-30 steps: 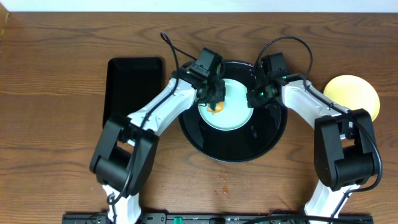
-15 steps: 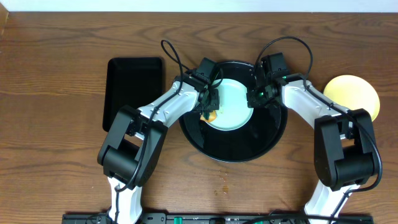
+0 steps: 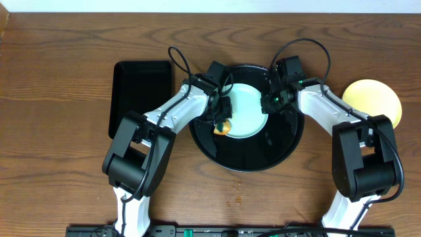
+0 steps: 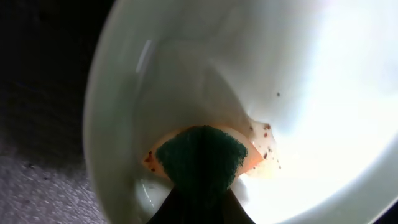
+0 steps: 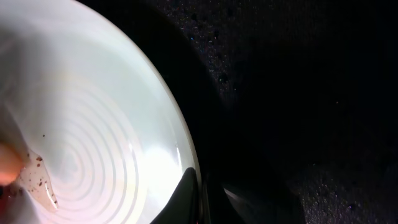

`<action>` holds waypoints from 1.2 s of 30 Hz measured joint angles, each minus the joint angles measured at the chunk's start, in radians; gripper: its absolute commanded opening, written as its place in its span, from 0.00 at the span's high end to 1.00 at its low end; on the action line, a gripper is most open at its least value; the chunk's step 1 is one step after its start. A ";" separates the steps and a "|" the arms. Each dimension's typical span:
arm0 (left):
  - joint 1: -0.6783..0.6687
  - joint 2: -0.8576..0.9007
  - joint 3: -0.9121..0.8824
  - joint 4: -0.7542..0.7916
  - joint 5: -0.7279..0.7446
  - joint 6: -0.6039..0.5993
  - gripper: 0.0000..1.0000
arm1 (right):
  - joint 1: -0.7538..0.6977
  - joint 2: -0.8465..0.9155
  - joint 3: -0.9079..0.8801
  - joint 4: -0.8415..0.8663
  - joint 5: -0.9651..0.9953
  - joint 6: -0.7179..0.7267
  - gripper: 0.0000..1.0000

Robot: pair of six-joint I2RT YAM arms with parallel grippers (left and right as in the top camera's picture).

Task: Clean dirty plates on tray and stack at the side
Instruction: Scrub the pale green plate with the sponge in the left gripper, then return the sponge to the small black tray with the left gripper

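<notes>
A pale mint plate (image 3: 247,105) lies in the round black tray (image 3: 289,148). My left gripper (image 3: 220,117) is shut on a sponge (image 3: 223,128) with a green scrub face, pressed on the plate's lower left edge. The left wrist view shows the sponge's green face and orange body (image 4: 252,163) inside the plate (image 4: 292,81), held by the left gripper (image 4: 200,208). My right gripper (image 3: 268,105) is shut on the plate's right rim. In the right wrist view its fingers (image 5: 186,196) pinch the plate (image 5: 93,137) rim, in the right gripper (image 5: 198,198). A pale yellow plate (image 3: 373,102) sits on the wood at the right.
A rectangular black tray (image 3: 141,95) lies left of the round tray. Small orange crumbs (image 3: 235,191) dot the wood table in front of the round tray. Cables arch over the back of the tray from both wrists.
My left gripper has slid the sponge from the plate's middle-left down to its lower left edge. The right arm and the plate have stayed put.
</notes>
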 measured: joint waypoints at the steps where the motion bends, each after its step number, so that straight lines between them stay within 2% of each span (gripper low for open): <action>1: 0.000 0.000 0.000 -0.001 0.005 0.000 0.92 | 0.000 0.000 0.000 0.000 0.000 0.000 0.99; 12: -0.009 0.008 0.000 0.013 0.042 -0.003 0.92 | 0.000 0.000 0.000 0.000 0.000 0.000 0.98; 22: -0.006 0.026 0.010 0.043 0.208 -0.007 0.93 | 0.000 0.001 0.000 0.000 0.000 0.000 0.98; 27: 0.056 0.008 0.038 0.041 0.238 -0.007 0.92 | 0.003 0.010 0.000 -0.004 -0.003 0.003 0.92; 32: 0.171 -0.129 0.050 0.029 0.231 -0.003 0.93 | 0.009 0.011 0.000 -0.004 -0.002 0.004 0.84; 36: 0.255 -0.243 0.077 -0.052 0.159 0.027 0.92 | 0.009 0.011 0.000 -0.003 -0.007 0.005 0.77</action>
